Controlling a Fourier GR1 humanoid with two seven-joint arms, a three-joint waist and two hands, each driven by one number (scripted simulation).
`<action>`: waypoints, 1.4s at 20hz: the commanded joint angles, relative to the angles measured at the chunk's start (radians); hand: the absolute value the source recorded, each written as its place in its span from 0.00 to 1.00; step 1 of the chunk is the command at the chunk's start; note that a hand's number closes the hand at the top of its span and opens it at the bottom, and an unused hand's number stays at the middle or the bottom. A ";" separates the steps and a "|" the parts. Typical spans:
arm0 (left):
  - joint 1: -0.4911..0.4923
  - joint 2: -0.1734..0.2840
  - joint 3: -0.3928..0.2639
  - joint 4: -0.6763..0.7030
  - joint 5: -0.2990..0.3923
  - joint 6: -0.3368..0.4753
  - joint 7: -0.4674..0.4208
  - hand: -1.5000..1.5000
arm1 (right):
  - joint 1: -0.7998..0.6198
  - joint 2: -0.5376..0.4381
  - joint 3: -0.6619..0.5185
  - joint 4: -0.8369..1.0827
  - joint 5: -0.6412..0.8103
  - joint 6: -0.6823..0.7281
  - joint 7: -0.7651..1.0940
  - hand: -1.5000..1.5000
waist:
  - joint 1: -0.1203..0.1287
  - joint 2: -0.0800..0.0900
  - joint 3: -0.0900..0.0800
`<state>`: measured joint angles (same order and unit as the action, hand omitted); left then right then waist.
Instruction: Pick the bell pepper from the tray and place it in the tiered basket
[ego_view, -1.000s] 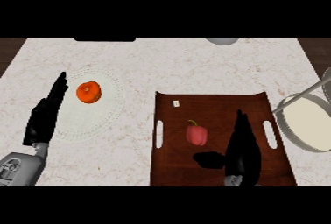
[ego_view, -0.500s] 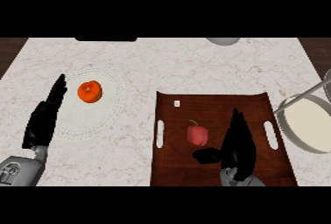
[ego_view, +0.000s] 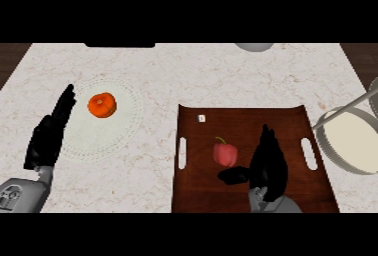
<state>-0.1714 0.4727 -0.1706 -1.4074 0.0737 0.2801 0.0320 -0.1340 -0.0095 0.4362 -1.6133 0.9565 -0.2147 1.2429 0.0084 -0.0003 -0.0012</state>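
Note:
A red bell pepper (ego_view: 224, 154) with a green stem lies on the dark brown tray (ego_view: 244, 120), left of its middle. My right hand (ego_view: 266, 162) is over the tray just right of the pepper, fingers straight and pointing away, thumb (ego_view: 235, 176) sticking out left below the pepper; whether it touches the pepper I cannot tell. The tiered basket (ego_view: 354, 140), a cream bowl in a grey metal frame, sits at the right edge of the view. My left hand (ego_view: 50, 135) rests open at the left, fingers up.
A white plate (ego_view: 111, 135) left of the tray holds an orange fruit (ego_view: 102, 105). A grey round object (ego_view: 255, 47) and a dark slab (ego_view: 119, 44) sit at the counter's far edge. A small white tag (ego_view: 201, 118) lies on the tray's far left corner.
My right hand has drifted left across the tray toward the pepper. The pepper, the basket and my left hand have stayed put.

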 joint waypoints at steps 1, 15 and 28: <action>-0.002 -0.001 0.010 -0.017 -0.001 0.000 0.021 0.50 | -0.024 0.009 0.027 0.033 -0.014 -0.044 0.244 0.00 | 0.003 -0.001 0.000; -0.003 -0.011 0.033 -0.021 -0.017 -0.026 0.013 0.50 | -0.121 0.009 0.040 0.217 -0.183 -0.155 0.200 0.00 | 0.006 0.000 0.001; 0.031 -0.054 0.041 -0.008 -0.057 -0.029 -0.017 0.50 | -0.294 0.008 0.101 0.319 -0.257 -0.210 0.162 1.00 | 0.005 0.001 0.001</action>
<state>-0.1575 0.4326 -0.1340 -1.4319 0.0240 0.2495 0.0446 -0.3778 -0.0214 0.5238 -1.2800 0.7272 -0.3116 1.1892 0.0110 -0.0036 -0.0040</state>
